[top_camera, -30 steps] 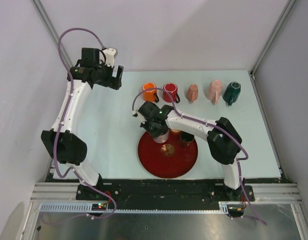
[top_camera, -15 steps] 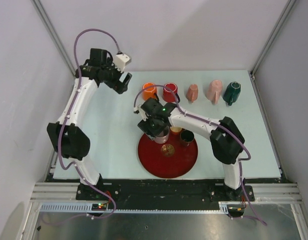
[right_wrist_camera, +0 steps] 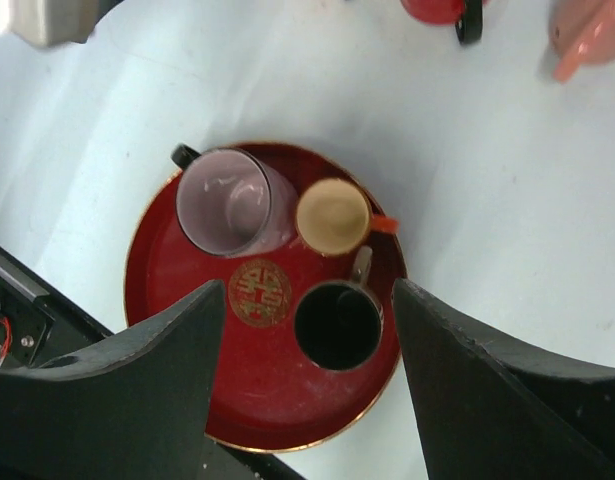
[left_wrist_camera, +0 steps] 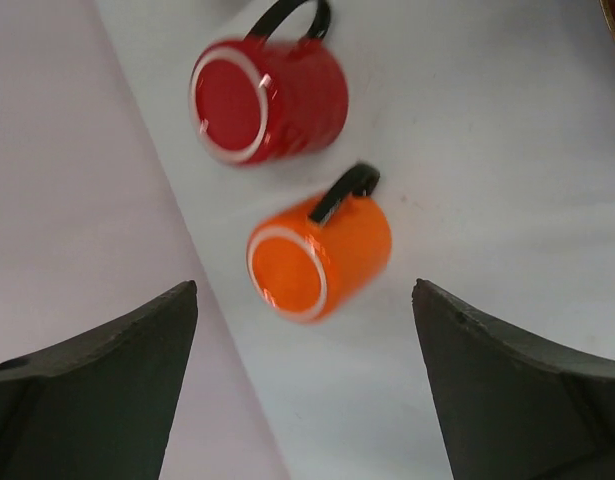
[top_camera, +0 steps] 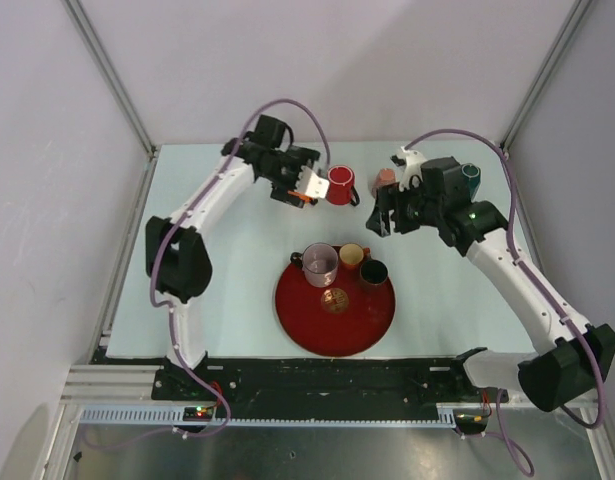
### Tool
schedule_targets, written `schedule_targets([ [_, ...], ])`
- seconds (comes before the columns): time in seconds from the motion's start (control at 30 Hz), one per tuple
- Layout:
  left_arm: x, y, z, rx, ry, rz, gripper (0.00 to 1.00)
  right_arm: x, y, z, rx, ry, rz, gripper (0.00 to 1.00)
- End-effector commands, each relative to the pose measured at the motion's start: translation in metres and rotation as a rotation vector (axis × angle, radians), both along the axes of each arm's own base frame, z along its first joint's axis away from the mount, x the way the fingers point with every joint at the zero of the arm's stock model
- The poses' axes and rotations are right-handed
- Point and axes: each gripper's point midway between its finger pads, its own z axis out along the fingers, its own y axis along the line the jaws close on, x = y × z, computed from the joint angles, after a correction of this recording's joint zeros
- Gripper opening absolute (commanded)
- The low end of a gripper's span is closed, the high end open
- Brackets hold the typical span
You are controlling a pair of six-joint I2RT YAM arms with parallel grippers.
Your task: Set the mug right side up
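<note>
An orange mug (left_wrist_camera: 320, 258) stands upside down on the table, its black handle pointing to the right. My left gripper (left_wrist_camera: 305, 288) hovers open above it, fingers either side and clear of it; in the top view that gripper (top_camera: 299, 186) hides most of the mug. A red mug (top_camera: 339, 185) stands upside down just above it in the left wrist view (left_wrist_camera: 270, 98). My right gripper (top_camera: 387, 218) is open and empty, raised at the back right, and it (right_wrist_camera: 307, 285) looks down on the tray.
A round red tray (top_camera: 327, 325) near the front holds three upright mugs: lilac (top_camera: 319, 262), cream (top_camera: 351, 255), black (top_camera: 374, 271). A pink mug (top_camera: 385, 180) and a green mug (top_camera: 471, 172) stand in the back row, partly hidden by the right arm. The back wall is close behind.
My right gripper opened, left the lilac mug upright on the tray and swung up to the back right. The left arm swung right from the back left corner to over the orange mug.
</note>
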Motion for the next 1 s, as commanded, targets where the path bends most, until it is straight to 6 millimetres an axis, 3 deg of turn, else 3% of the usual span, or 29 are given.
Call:
schedule_targets([
  [0.0, 0.013, -0.033, -0.035, 0.165, -0.174, -0.313, 0.89, -0.013, -0.011, -0.026, 0.024, 0.095, -0.027, 0.72],
  [0.13, 0.037, -0.042, -0.055, 0.231, -0.202, -0.321, 0.84, -0.022, -0.022, -0.036, 0.006, 0.121, -0.042, 0.72],
  [0.3, 0.049, -0.039, -0.085, 0.325, -0.206, -0.347, 0.76, -0.024, -0.028, -0.046, 0.022, 0.137, -0.059, 0.72],
  [0.4, 0.057, -0.045, -0.092, 0.340, -0.210, -0.331, 0.74, -0.024, -0.029, -0.048, 0.037, 0.145, -0.056, 0.72],
  [0.6, 0.067, -0.046, -0.115, 0.395, -0.209, -0.334, 0.72, -0.018, -0.036, -0.055, 0.032, 0.164, -0.074, 0.72],
  [0.8, 0.066, -0.042, -0.133, 0.443, -0.193, -0.344, 0.64, -0.015, -0.042, -0.054, 0.044, 0.165, -0.086, 0.72],
  [0.87, 0.064, -0.040, -0.139, 0.463, -0.186, -0.353, 0.56, -0.014, -0.042, -0.054, 0.047, 0.168, -0.087, 0.71],
  [0.97, 0.064, -0.037, -0.142, 0.471, -0.175, -0.332, 0.34, -0.013, -0.042, -0.053, 0.057, 0.168, -0.090, 0.72],
])
